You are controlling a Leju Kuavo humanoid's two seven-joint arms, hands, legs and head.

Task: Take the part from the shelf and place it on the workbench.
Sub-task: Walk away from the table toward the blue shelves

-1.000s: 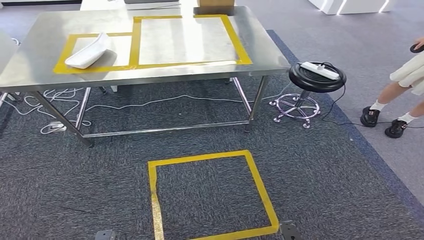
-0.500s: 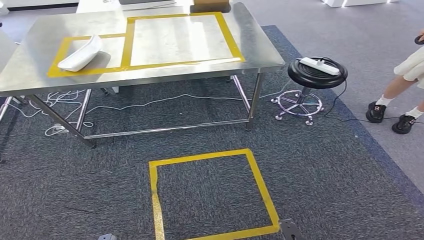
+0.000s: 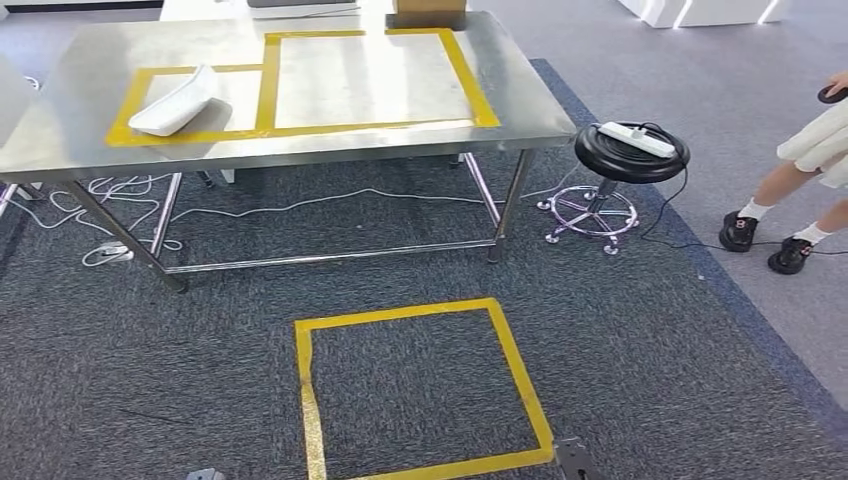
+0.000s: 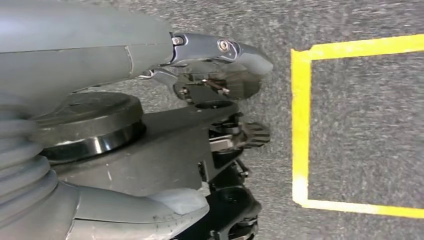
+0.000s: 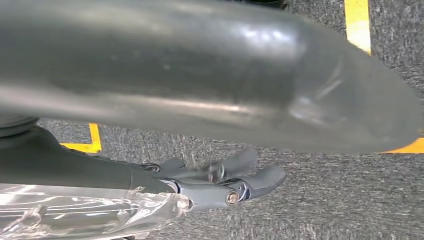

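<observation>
Grey carpet (image 3: 620,340) carried a yellow tape square (image 3: 420,390) before the steel worktop (image 3: 60,130), where the white curved plastic part (image 3: 175,103) lay in a taped frame. Left hand (image 4: 220,65) fingers: state indeterminate. Right hand (image 5: 220,180) fingers were empty.

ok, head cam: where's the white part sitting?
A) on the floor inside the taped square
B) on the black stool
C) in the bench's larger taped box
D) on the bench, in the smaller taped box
D: the white part lies on the steel bench inside the smaller yellow taped box.
</observation>
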